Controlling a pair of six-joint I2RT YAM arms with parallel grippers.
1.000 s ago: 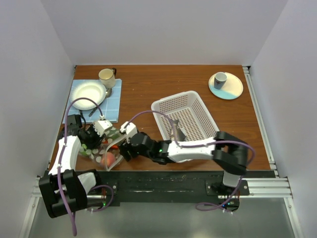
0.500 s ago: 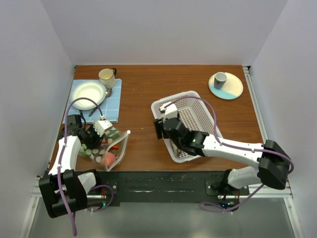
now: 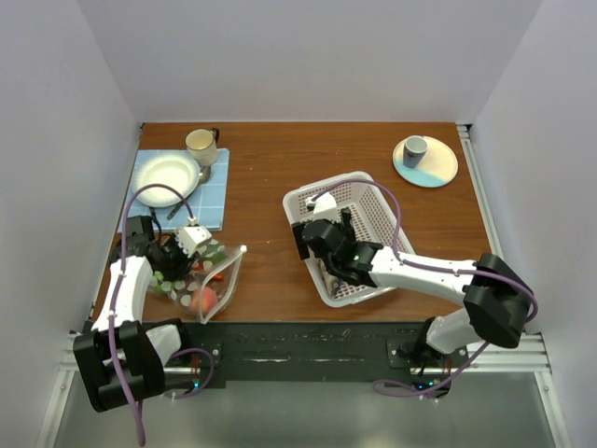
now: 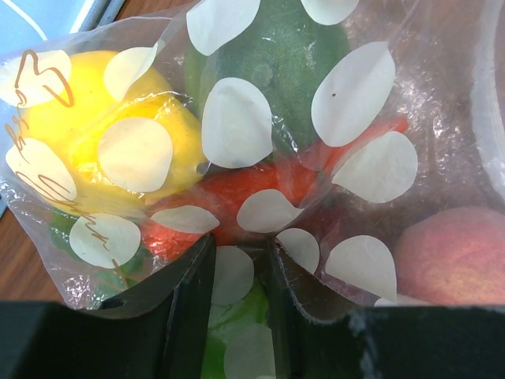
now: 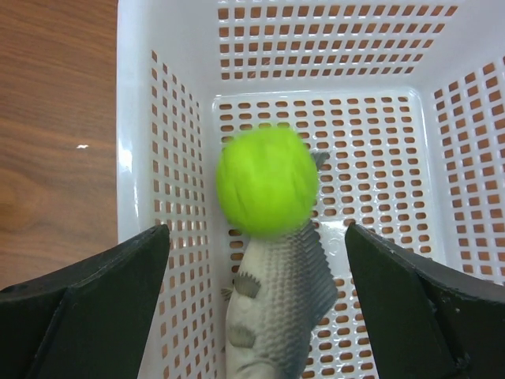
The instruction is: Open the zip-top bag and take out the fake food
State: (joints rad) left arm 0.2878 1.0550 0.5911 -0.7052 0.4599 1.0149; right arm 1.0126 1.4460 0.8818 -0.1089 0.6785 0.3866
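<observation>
The left end effector (image 4: 235, 272) gripped the zip-top bag (image 3: 201, 280) at the worktop's (image 3: 270, 168) near-left edge, toy fruits (image 4: 87, 134) inside. The right end effector (image 5: 256, 253) stood released above the white basket (image 5: 162, 158); a blurred green ball (image 5: 267, 181) showed over a grey fish (image 5: 276, 292) in it.

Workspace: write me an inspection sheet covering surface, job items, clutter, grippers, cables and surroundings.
Surface: brown wooden table; no spills seen.
Job's things: zip-top bag at the near left, holding a yellow fruit, green fruit, orange-red piece and pink fruit. A blurred green ball and a grey fish are in the white basket.
Clutter: white bowl on a blue mat, mug, grey cup on a plate.
Grippers: left gripper pinches the bag's film. Right gripper is open above the basket, gripping nothing.
Cables: purple cables loop along both arms; the right arm's crosses over the basket.
Surroundings: plain white walls on three sides.
</observation>
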